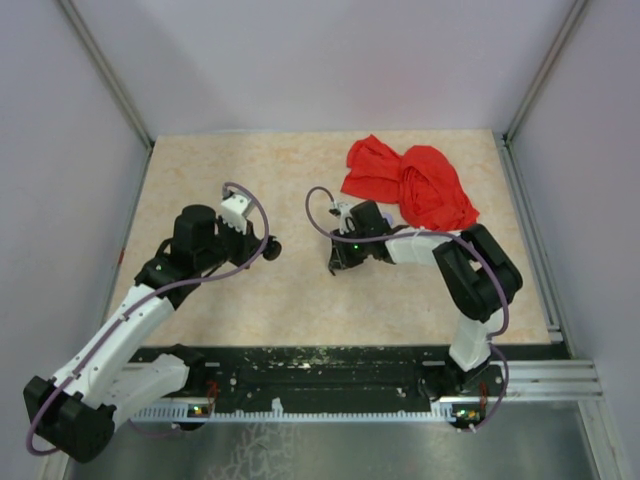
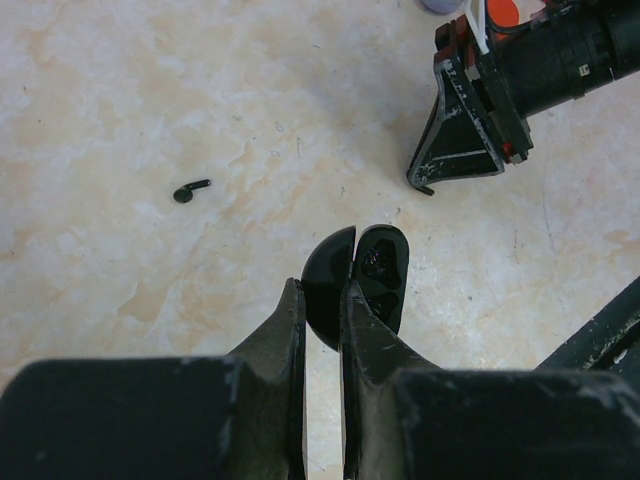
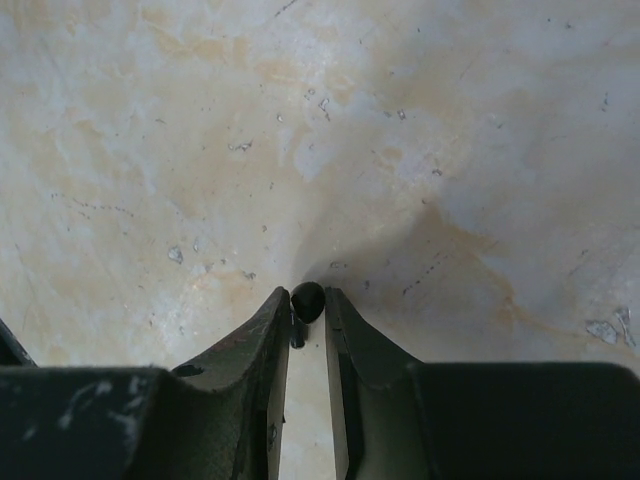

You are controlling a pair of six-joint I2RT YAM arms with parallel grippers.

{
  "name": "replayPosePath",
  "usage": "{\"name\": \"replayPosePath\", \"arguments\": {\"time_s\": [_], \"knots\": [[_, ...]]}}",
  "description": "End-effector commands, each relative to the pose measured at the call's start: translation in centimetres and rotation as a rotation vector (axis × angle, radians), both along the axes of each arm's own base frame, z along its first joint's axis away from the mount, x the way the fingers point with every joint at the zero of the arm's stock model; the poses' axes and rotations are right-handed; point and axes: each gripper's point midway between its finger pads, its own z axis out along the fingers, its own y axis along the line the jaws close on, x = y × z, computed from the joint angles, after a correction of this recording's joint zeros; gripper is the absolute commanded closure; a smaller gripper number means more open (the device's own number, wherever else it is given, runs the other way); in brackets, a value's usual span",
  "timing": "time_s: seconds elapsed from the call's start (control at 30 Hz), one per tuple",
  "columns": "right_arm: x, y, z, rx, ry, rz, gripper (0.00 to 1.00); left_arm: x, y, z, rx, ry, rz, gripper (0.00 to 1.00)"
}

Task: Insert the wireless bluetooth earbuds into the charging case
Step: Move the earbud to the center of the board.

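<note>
The charging case (image 2: pixel 372 272) is a small black shell with its lid swung open, and my left gripper (image 2: pixel 322 286) is shut on it well above the table. In the top view the charging case (image 1: pixel 272 249) sits at the tip of the left gripper (image 1: pixel 260 250). One black earbud (image 2: pixel 190 190) lies loose on the table to the left of the case. My right gripper (image 3: pixel 307 292) is down at the table with its tips shut on the other earbud (image 3: pixel 308 301). The right gripper (image 1: pixel 335 264) is a short way right of the case.
A crumpled red cloth (image 1: pixel 410 185) lies at the back right of the beige table (image 1: pixel 230 180). The right gripper's fingers (image 2: pixel 455 140) reach into the left wrist view at upper right. Grey walls close in the sides and back.
</note>
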Motion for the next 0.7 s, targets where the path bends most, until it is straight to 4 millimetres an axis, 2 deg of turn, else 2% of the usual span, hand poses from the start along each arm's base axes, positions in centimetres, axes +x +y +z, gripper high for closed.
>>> {"name": "replayPosePath", "arguments": {"time_s": [0.0,0.23,0.43,0.67], "knots": [[0.2,-1.3,0.6,-0.013,-0.035,-0.052,0.77,-0.2,0.1,0.1,-0.009,-0.007,-0.007,0.97],[0.2,-1.8,0.3,-0.001,-0.013,-0.064,0.75,-0.2,0.1,0.0,-0.008,-0.005,-0.003,0.97],[0.5,-2.3,0.3,0.021,0.005,-0.083,0.86,-0.2,0.0,-0.1,-0.008,0.0,-0.008,0.97],[0.0,-3.0,-0.3,0.076,0.062,-0.092,0.89,-0.2,0.0,-0.2,-0.006,0.003,-0.008,0.97]]}}
